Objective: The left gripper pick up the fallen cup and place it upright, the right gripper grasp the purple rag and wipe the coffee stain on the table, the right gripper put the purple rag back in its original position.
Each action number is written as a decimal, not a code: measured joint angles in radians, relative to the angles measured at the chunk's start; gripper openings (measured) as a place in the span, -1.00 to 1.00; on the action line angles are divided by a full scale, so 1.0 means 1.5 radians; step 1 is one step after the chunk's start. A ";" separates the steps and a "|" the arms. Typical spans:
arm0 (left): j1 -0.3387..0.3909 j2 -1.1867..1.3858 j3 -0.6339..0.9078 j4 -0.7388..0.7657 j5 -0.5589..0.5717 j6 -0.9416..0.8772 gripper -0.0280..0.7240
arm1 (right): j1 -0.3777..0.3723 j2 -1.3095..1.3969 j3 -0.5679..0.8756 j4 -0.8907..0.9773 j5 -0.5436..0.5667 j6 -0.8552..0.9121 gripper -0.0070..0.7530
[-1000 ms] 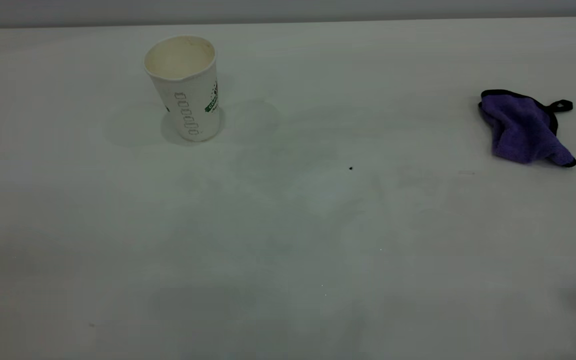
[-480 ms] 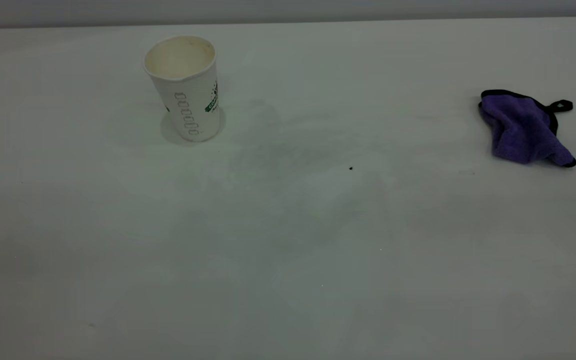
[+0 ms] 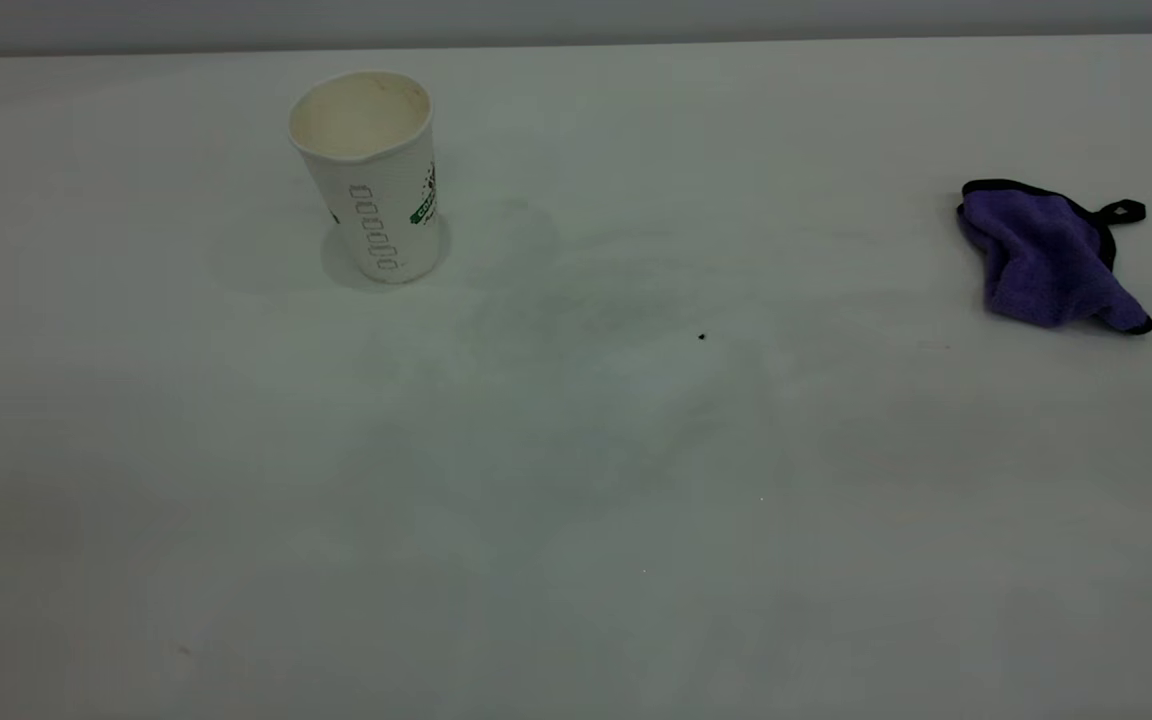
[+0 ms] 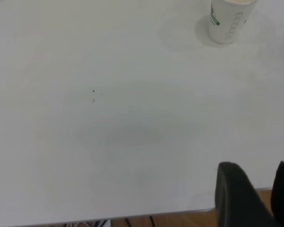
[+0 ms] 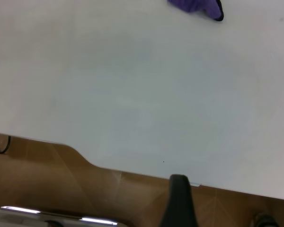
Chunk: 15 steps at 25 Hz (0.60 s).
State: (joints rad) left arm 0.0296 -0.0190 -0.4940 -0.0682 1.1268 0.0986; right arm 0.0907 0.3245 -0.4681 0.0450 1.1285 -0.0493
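The cup [image 3: 372, 176] stands upright on the table [image 3: 576, 480], its long axis vertical and its open mouth facing up, the cream inside showing; in the exterior view it sits toward ten o'clock from the middle of the tabletop, with the green band turned toward three o'clock. The purple rag [image 3: 1048, 256] lies crumpled well apart from it, out toward two o'clock near the table's right side, its long axis running from eleven to five o'clock and its small black loop [image 3: 1122, 211] sticking out toward two o'clock. Between the two, a tiny dark speck [image 3: 702, 337] marks the bare surface just past centre; no coin-sized brown spot shows there. The left gripper [image 4: 255, 189] hangs over the table's near edge, far from the cup [image 4: 227, 20], its two dark fingers [image 4: 234, 191] parted with a gap between them and nothing held. Of the right gripper only one dark finger [image 5: 179, 201] shows, off the table's edge and far from the rag [image 5: 197, 6]; whether it is spread or closed cannot be told.
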 joint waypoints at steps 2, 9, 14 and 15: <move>0.000 0.000 0.000 0.000 0.000 0.000 -0.25 | 0.000 0.000 0.000 0.000 0.000 0.000 0.71; 0.000 0.000 0.000 0.000 0.000 0.000 -0.25 | -0.013 -0.028 0.000 -0.001 -0.001 0.000 0.63; 0.000 0.000 0.000 0.000 0.000 0.000 -0.25 | -0.044 -0.118 0.000 -0.001 -0.001 0.000 0.57; 0.000 0.000 0.000 0.000 0.000 0.000 -0.25 | -0.045 -0.140 0.000 -0.001 -0.001 0.000 0.57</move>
State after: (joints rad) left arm 0.0296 -0.0190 -0.4940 -0.0682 1.1268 0.0986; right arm 0.0230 0.1152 -0.4681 0.0440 1.1275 -0.0493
